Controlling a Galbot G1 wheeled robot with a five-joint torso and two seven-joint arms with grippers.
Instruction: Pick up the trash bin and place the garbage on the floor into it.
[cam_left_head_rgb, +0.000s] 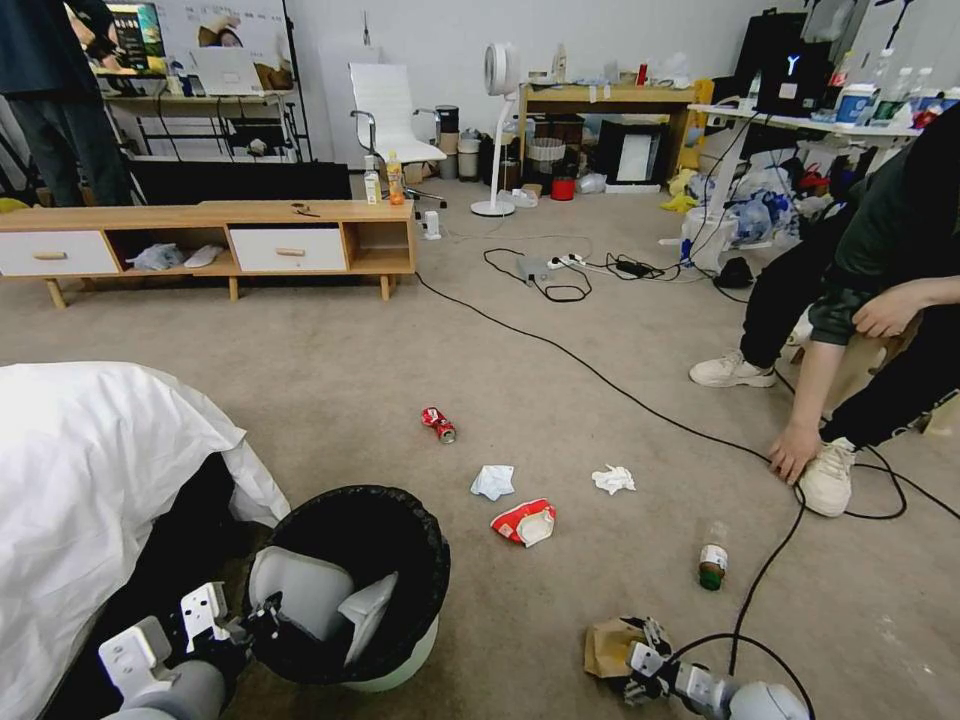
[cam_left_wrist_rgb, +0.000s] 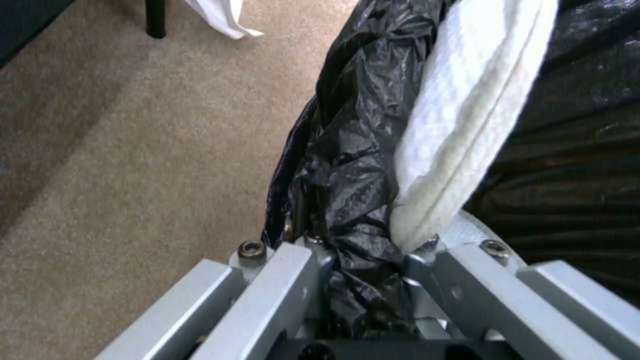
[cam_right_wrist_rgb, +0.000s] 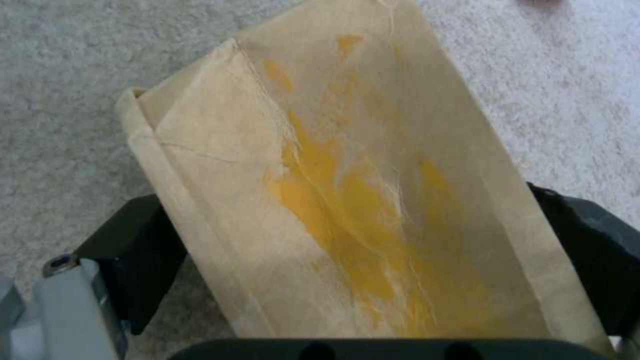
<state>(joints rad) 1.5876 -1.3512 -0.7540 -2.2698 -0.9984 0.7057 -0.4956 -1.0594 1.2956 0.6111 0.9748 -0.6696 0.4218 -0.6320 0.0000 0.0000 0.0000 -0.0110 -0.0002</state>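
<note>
Left hand (cam_left_head_rgb: 262, 612) is clamped onto the rim of the trash bin (cam_left_head_rgb: 400, 668), its fingers (cam_left_wrist_rgb: 280, 280) pinching the black bag liner (cam_left_wrist_rgb: 353, 165) where it folds over the edge, with a strip of white material (cam_left_wrist_rgb: 467, 115) beside the grip. The bin sits low at the robot's left, mouth open and tilted toward the camera, just beside a white sheet (cam_left_head_rgb: 90, 480) draped over something bulky. Over on the right, the right hand (cam_left_head_rgb: 640, 665) is down at the floor (cam_left_head_rgb: 330, 370), its dark fingers (cam_right_wrist_rgb: 133, 250) spread either side of a brown paper scrap (cam_right_wrist_rgb: 347, 200) smeared with yellow, the paper lying between them on the carpet. Out ahead, more garbage is scattered: a crushed red can (cam_left_head_rgb: 438, 424), two crumpled white tissues (cam_left_head_rgb: 493, 481) (cam_left_head_rgb: 613, 479), a red-and-white paper cup (cam_left_head_rgb: 524, 522) on its side, and a small green-capped bottle (cam_left_head_rgb: 712, 562) near a black cable (cam_left_head_rgb: 600, 380).
</note>
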